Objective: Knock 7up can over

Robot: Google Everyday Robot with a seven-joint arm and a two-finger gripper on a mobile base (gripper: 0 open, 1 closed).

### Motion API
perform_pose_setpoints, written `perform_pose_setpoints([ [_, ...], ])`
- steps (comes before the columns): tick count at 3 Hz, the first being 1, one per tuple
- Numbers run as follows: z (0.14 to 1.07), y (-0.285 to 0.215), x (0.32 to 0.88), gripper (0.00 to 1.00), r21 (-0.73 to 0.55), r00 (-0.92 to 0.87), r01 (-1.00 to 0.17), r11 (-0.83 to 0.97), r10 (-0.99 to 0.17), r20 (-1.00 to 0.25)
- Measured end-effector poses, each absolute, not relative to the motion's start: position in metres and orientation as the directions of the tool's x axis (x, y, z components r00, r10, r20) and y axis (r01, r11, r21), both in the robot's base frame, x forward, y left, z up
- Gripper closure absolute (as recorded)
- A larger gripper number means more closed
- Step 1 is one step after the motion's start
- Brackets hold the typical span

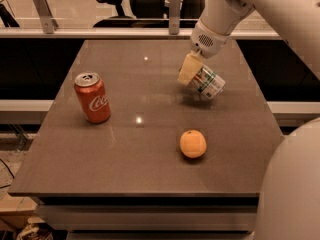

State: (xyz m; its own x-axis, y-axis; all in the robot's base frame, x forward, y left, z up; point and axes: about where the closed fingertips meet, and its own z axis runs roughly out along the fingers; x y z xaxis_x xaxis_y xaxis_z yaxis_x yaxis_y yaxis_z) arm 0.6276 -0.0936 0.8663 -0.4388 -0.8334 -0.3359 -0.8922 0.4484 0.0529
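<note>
The 7up can, silver-white with green bands, hangs tilted on its side just above the back right part of the table. My gripper comes down from the upper right and is shut on the can. One beige finger lies across the can's left end; the other finger is hidden behind the can. The can's reflection shows on the table right below it.
A red Coca-Cola can stands upright at the left of the table. An orange lies in front of the 7up can, towards the table's front. A rail and office chairs stand behind the table. My arm's white body fills the right edge.
</note>
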Motion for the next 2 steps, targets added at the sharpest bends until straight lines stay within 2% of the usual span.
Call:
perform_pose_setpoints([
  [2,0.839,-0.092,0.615,1.0,0.016,-0.375,-0.926,0.377,-0.916,-0.144],
])
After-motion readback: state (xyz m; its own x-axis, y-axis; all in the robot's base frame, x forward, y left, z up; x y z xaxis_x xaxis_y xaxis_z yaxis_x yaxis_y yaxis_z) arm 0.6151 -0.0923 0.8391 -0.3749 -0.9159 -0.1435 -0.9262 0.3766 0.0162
